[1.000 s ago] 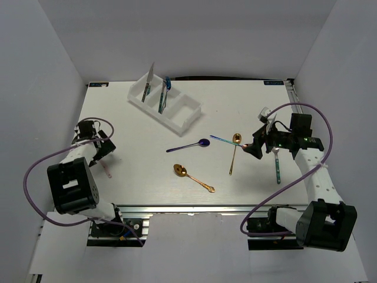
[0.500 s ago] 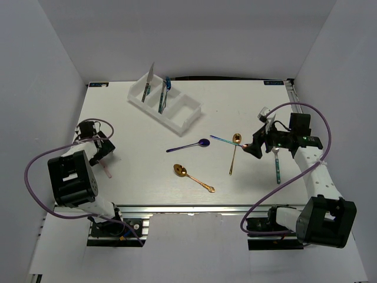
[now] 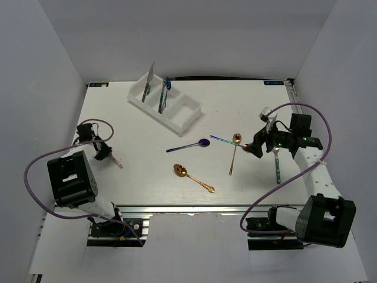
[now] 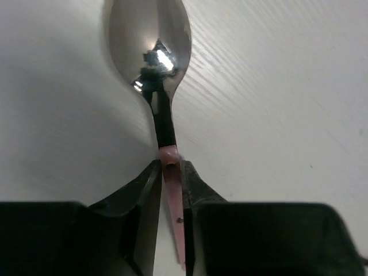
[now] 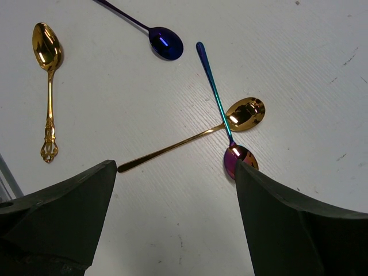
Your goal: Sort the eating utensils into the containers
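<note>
Spoons (image 5: 165, 43): four loose (two gold); fifth spoon (image 4: 150, 40) in closed left claw (image 4: 171, 169); right claw (image 5: 174, 169) open

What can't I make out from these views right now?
- Top view: a spoon has its bowl hidden under the left gripper.
- Right wrist: the iridescent spoon has its bowl partly behind a finger of the right gripper; contact unclear.
- Top view: the teal utensil has its upper end under the right arm; type unclear.
- Top view: the tray walls hide the lower ends of the utensils in it.
</note>
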Motion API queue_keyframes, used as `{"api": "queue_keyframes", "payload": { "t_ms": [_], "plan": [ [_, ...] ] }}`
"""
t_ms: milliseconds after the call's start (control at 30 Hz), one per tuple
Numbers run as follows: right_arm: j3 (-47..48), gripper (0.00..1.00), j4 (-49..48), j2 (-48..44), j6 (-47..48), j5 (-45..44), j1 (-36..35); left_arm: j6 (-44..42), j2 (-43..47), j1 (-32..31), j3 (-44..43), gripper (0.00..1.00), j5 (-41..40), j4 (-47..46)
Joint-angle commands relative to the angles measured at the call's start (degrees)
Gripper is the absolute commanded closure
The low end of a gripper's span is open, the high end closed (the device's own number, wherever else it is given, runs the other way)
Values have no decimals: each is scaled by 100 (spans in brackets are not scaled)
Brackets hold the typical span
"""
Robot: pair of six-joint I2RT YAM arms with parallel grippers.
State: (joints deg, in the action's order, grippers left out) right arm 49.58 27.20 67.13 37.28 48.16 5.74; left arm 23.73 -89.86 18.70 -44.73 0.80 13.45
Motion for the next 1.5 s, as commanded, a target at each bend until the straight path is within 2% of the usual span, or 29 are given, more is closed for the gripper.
{"api": "queue_keyframes", "payload": {
  "t_ms": [0, 33, 67, 133, 467, 633, 700, 800, 867, 1100, 1300, 1433, 1467],
  "plan": [
    [-89, 11, -215, -104, -107, 62, 59, 1, 108, -24, 245, 73, 1376, 88],
    [-89, 11, -215, -121, -107, 62, 68, 9, 179, -24, 272, 81, 1675, -87],
    [-98, 11, -215, -130, -115, 53, 68, 53, 249, -33, 289, 83, 2191, -184],
    [-98, 11, -215, -113, -98, 53, 68, 114, 494, -129, 333, 85, 2590, -395],
    [-98, 11, -162, -25, -45, 44, 68, 325, 1410, -902, 123, 91, 3233, -844],
    [-115, 11, -215, 1, -80, 35, 68, 580, 1305, -1631, -176, 94, 3655, -1757],
    [-133, 11, -241, 19, -89, 44, 68, 555, 1016, -2087, -474, 96, 3734, -2230],
    [-142, 11, -259, 63, -98, 9, 77, 265, 349, -2554, -1203, 96, 3560, -2400],
    [-159, 11, -277, 80, -98, 9, 85, 194, -55, -2730, -1616, 95, 3576, -2487],
    [-186, 11, -303, 116, -89, -53, 94, -122, -2163, -3126, -3872, 95, 3261, -2523],
    [-186, 11, -294, 186, -63, -70, 103, -465, -3343, -3425, -5132, 94, 2857, -2242],
    [-212, 11, -321, 177, -54, -61, 94, -693, -3740, -3548, -5572, 88, 2549, -2022],
    [-212, 11, -329, 186, -54, -70, 103, -694, -3818, -3557, -5651, 80, 2522, -1961]
  ]
}}
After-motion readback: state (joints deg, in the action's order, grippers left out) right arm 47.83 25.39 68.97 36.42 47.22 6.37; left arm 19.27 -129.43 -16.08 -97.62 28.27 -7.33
